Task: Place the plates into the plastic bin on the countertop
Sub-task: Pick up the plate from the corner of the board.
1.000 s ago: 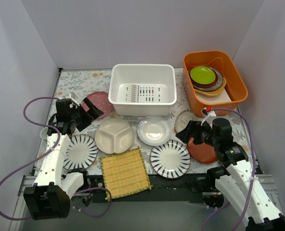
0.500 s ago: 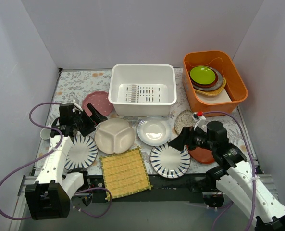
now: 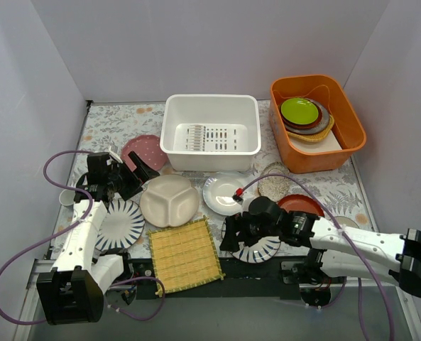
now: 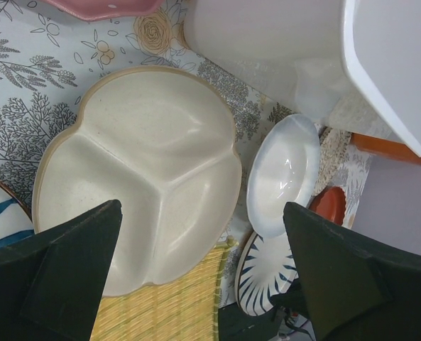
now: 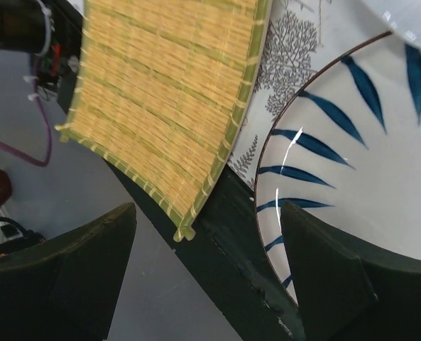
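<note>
Right end effector hovers, fingers spread wide and nothing between them, low over the near-left rim of the blue-striped plate. That plate lies flat on the worktop at 3 o'clock in the wrist view, with the bamboo mat at 10 o'clock. Whether a finger touches the rim is hard to tell. From above, the plastic bin sits at 12 o'clock from this plate, beyond the glossy white plate. Right arm is plainly the nearer one. The left end effector, also gaping and empty, hangs over the cream three-section plate.
</note>
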You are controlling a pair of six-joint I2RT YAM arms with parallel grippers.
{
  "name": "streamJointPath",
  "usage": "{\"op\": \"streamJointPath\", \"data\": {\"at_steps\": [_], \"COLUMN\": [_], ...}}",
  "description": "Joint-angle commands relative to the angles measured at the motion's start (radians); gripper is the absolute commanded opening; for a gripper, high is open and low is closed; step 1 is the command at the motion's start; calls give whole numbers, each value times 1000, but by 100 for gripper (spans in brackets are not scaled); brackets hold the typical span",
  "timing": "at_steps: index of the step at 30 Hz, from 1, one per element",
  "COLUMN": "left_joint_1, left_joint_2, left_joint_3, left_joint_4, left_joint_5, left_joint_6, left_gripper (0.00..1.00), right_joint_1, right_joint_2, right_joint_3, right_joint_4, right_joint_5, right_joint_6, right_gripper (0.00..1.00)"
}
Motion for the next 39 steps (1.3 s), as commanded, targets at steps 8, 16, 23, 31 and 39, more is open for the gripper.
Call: {"op": "streamJointPath", "data": {"at_steps": [8,16,23,31,39], "left_joint_1": [4,4,4,4,5], "left_joint_2": [-24,-21,-15,-21,-28], "left_joint_3": [1,-16,-13,-24,-13], "left_joint_4": [-33,-22,-15,-12,-24], "left_joint_5": [26,25,35,39,35], "left_joint_6": [30,20,12,7,14], "left_gripper": [98,98,98,98,98], "right_joint_1": [146,191,194,217,238], "right_joint_2": [176,237,266,320,397], "right_joint_3": [83,86,63,43,54], "right_joint_4": [122,185,151,175,151], "right_joint_5": [34,-29,-57,-84,-87], "right_joint_6": [120,191,215,258,274], "right_gripper": [82,77,73,69,68]}}
